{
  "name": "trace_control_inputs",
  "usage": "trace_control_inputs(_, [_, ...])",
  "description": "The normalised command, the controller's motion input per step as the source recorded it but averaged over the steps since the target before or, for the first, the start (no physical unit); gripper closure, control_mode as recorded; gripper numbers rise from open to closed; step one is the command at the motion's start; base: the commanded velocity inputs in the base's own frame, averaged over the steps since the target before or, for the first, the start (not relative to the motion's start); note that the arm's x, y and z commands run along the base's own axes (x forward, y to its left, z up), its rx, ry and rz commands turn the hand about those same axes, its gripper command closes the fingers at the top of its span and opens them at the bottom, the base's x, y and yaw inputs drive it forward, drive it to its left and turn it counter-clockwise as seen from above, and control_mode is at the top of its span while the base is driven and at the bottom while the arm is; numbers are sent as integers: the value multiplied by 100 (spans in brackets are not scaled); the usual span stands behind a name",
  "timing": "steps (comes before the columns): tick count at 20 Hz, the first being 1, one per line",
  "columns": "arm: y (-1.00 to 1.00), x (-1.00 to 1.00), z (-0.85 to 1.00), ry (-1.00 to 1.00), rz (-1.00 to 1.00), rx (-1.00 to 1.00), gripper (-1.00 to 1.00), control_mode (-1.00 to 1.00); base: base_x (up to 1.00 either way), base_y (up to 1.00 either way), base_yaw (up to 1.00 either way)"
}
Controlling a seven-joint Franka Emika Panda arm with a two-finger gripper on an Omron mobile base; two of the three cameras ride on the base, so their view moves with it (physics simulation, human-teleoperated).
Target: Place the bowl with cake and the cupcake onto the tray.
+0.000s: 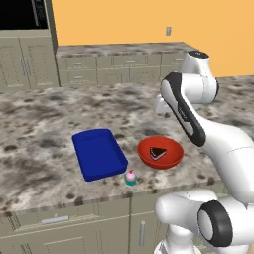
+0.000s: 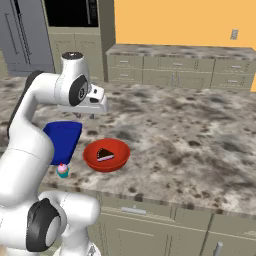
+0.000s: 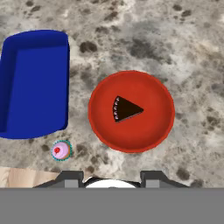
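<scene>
Tool (image 3: 112, 179): hanging high above the speckled stone surface (image 1: 44, 124), looking straight down; its two dark fingertips (image 3: 70, 178) are standing well apart with nothing between them, so it is sitting open and empty. Bowl (image 1: 160, 152): glossy red, wide and shallow, resting upright on the surface near its front edge, directly beneath the tool in the hand view. Cake (image 1: 158, 153): small dark brown wedge with a pale edge, lying flat in the middle of the bowl and touching nothing else. Tray (image 1: 98, 154): dark blue, rectangular with low rims and rounded corners, sitting to the left of the bowl with a strip of bare stone showing between them; nothing is lying inside it. Cupcake (image 1: 130, 177): tiny, teal wrapper, pink frosting, red dot on top, standing upright just off the tray's near right corner, close to the front lip of the surface and apart from the bowl. Arm (image 1: 198, 129): white with dark joints, arching up over the front edge. Cabinets (image 1: 99, 69): olive-grey drawers running along the far orange wall (image 1: 124, 25).
</scene>
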Motion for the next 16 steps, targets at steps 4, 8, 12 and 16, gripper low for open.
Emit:
trace_control_inputs(4, [-2, -41, -36, -1, 3, -6, -100, -100, 0, 0, 0])
trace_control_inputs(8, [-3, -24, -53, -1, 4, -1, -100, -100, 0, 0, 0])
trace_control_inputs(12, [-35, -5, -55, -2, 0, 1, -100, -100, 0, 0, 0])
trace_control_inputs(16, [-39, -2, -64, 0, -5, 0, -100, -100, 0, 0, 0])
